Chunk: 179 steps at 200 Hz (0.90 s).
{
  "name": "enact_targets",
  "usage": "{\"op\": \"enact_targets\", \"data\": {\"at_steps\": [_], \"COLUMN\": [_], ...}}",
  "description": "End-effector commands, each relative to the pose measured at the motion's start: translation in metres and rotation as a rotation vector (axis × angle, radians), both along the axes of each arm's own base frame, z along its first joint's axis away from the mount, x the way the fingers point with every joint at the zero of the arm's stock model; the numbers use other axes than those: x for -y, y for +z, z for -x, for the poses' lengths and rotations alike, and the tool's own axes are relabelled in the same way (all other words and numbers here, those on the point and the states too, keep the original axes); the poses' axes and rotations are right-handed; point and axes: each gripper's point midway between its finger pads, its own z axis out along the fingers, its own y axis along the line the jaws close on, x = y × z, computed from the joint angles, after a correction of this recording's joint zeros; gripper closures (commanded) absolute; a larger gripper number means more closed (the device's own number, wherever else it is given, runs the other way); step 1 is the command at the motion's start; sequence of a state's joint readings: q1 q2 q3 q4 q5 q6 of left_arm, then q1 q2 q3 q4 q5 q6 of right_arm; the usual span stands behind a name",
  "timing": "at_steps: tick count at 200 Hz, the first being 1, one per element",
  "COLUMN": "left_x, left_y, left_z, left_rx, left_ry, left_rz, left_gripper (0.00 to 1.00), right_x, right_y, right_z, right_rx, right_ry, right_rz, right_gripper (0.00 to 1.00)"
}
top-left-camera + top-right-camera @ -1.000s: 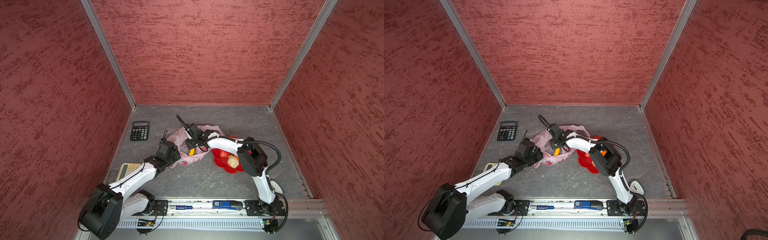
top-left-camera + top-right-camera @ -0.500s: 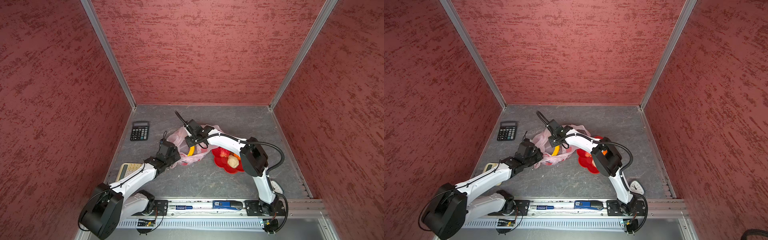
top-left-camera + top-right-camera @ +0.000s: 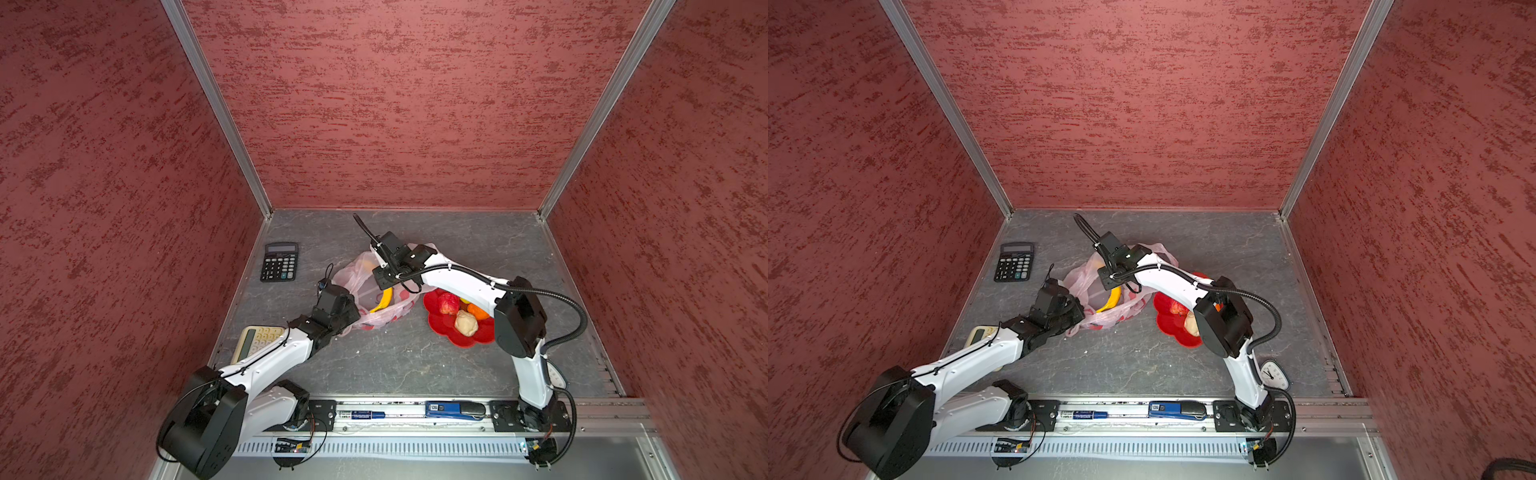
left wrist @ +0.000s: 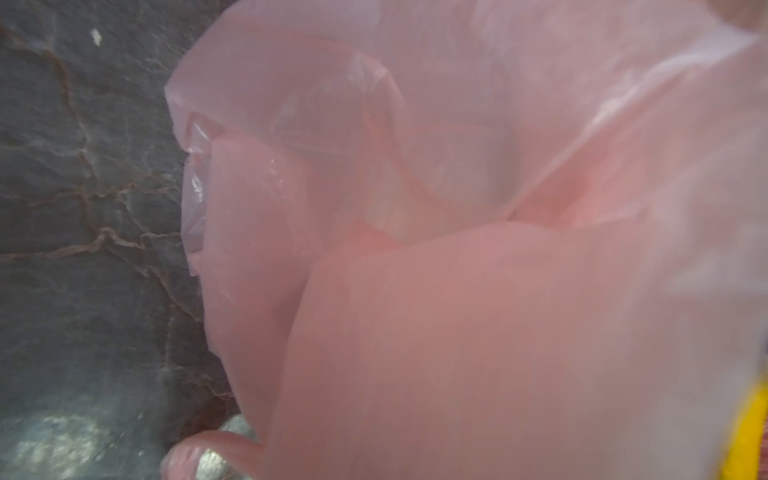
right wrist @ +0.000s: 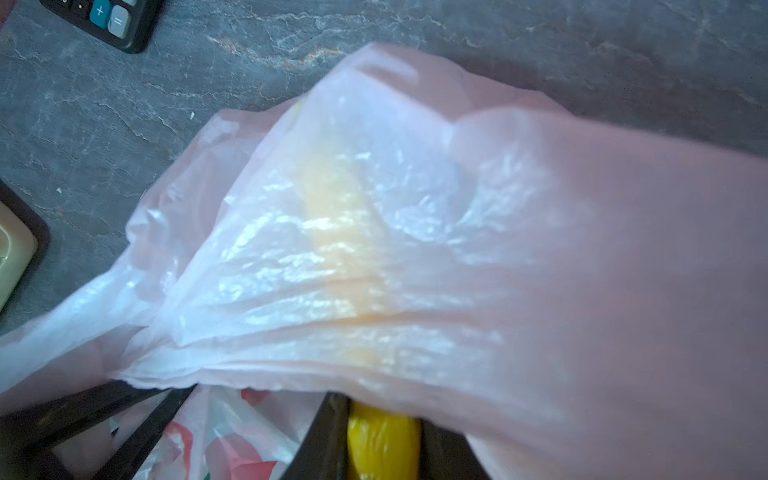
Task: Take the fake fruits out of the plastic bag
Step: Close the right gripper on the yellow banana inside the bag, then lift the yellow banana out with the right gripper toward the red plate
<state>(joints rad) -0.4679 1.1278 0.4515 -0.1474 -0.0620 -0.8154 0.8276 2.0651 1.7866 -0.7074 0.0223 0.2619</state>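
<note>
Grey counter (image 3: 415,357): left hand (image 3: 352,309) stays pinched on the plastic bag (image 3: 365,282); right hand (image 5: 382,440), clamped around the banana (image 3: 384,299), has lifted slightly, so its extraction looks underway.

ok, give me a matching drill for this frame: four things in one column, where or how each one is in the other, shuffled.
Things:
1. banana
2. cream lumpy fruit
3. black calculator
4. left tool

States:
A. lying in the red dish
B. shut on the plastic bag
C. flat on the table, apart from the bag
D. clamped in the right tool

Pairs: 1-D, 2-A, 3-C, 4-B
</note>
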Motion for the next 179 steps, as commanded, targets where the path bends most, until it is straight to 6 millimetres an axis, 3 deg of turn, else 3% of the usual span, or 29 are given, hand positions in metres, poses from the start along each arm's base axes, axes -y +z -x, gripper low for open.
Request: {"op": "enact_targets", "data": {"at_steps": [1,38,72,102,134,179], "left_x": [-0.001,-0.001,-0.002,-0.005,-0.005,-0.002], "left_y": [-0.004,-0.001,0.002,0.008,0.020,0.032], "left_z": [0.000,0.002,0.000,-0.007,-0.016,-0.028], "left_rx": [0.006,0.014,0.023,0.037,0.068,0.087], "left_ry": [0.012,0.014,0.024,0.051,0.077,0.100], "left_rz": [0.000,0.012,0.004,-0.002,0.005,0.014], "left_gripper": [0.99,0.99,0.99,0.99,0.99,0.99], "right_x": [-0.001,0.001,-0.009,0.001,0.015,0.047], "right_y": [0.031,0.026,0.026,0.025,0.019,0.005], "right_z": [-0.005,-0.011,0.004,0.029,0.068,0.106], "right_rx": [0.036,0.050,-0.014,-0.080,-0.175,-0.237], "right_ry": [-0.020,-0.053,0.018,0.077,0.153,0.142], "right_rz": [-0.058,-0.047,-0.092,-0.085,-0.088,-0.038], "right_gripper": [0.80,0.80,0.80,0.80,0.80,0.81]}}
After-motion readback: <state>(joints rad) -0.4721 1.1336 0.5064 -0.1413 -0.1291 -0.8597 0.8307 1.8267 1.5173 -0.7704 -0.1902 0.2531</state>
